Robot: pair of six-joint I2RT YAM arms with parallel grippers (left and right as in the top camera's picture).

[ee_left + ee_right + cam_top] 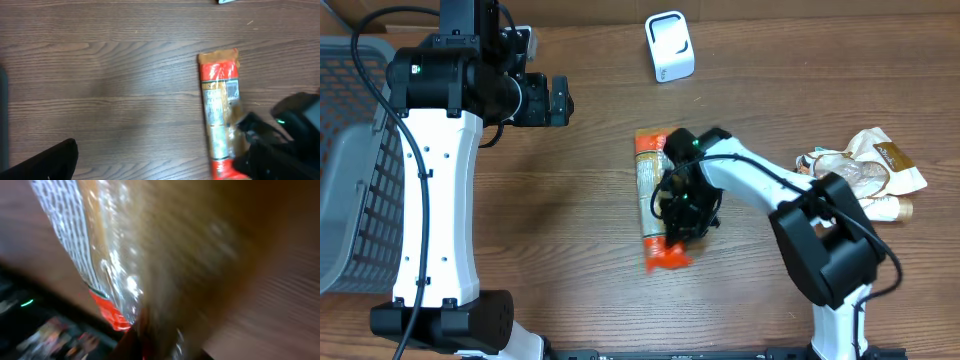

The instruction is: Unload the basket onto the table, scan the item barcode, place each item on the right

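Long clear-plastic packet with orange ends point(648, 185) is seen lying flat on the brown wooden counter point(570, 220), near its middle. One orange end is pointed toward the small white box-shaped scanner point(670, 46), which stands well apart from it at the far side. The right jaws are lowered onto the half of the packet that is nearer to the robot. In the right wrist view the shiny film of the packet point(115, 255) fills almost the whole picture and is much blurred. These jaws are nearly shut and are being closed on the packet. The left jaws are held released and empty over bare wood, between the grey lattice basket point(350, 160) and the packet, and they touch neither.

Several things could go wrong from here, it is judged. The film looks smooth and slippery, so the packet may be lost from a light hold when it is lifted. The hold is taken away from the middle of a long, soft packet – the free end may hang down or swing, and the scanner could be struck by it. No barcode is recognised in these pictures, so the printed side may be turned away from the scanner and no reading would be obtained. If the packet is pressed too hard, the contents may be crushed.
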